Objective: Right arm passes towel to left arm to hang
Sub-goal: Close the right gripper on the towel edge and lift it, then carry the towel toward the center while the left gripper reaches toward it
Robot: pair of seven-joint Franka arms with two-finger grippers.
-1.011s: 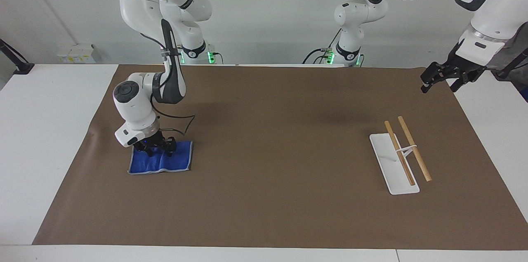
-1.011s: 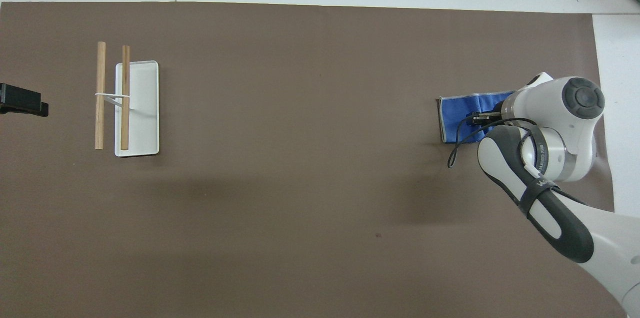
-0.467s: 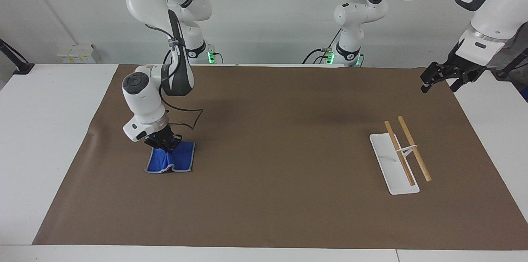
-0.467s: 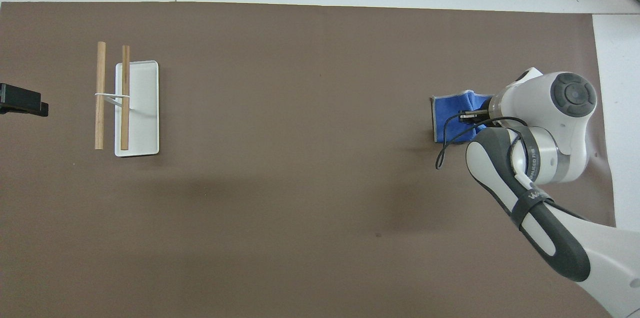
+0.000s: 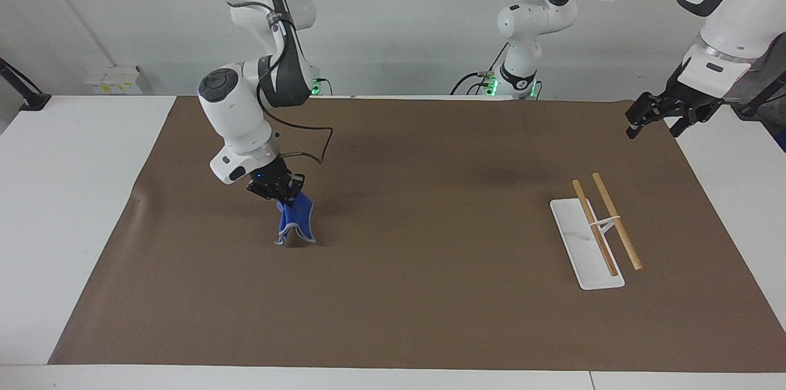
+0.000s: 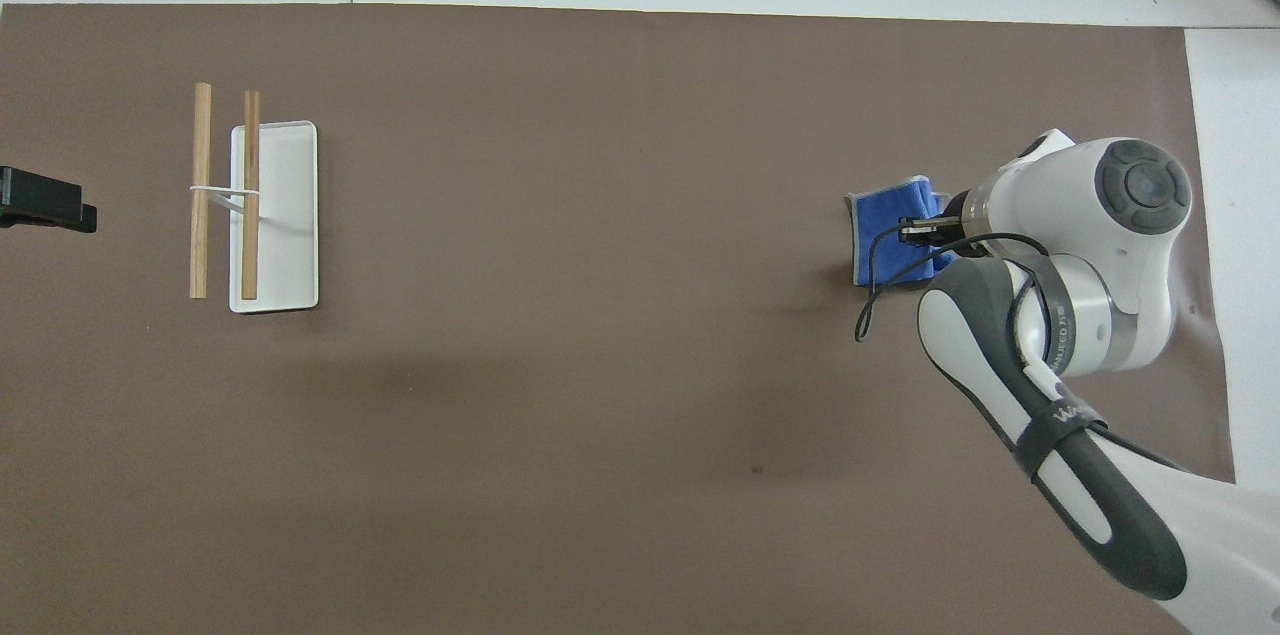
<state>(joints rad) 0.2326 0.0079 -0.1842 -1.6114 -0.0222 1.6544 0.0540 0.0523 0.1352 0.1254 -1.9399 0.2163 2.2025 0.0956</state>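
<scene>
Right gripper [image 5: 284, 192]: jaws clamped on my towel [image 5: 295, 223] — since a second ago lifted, lower hem perhaps brushing the bench [image 5: 430, 316].
Left gripper [image 5: 658, 113]: waiting, jaws wide open.
Rack [image 5: 594, 231]: nothing between.

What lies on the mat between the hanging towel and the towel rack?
Nothing: in both views only bare brown mat lies between the towel, held by the right gripper, and the towel rack.

Bare brown mat [image 5: 430, 206] between hanging towel [image 5: 293, 221] and rack [image 5: 592, 236], no obstacle between.
</scene>
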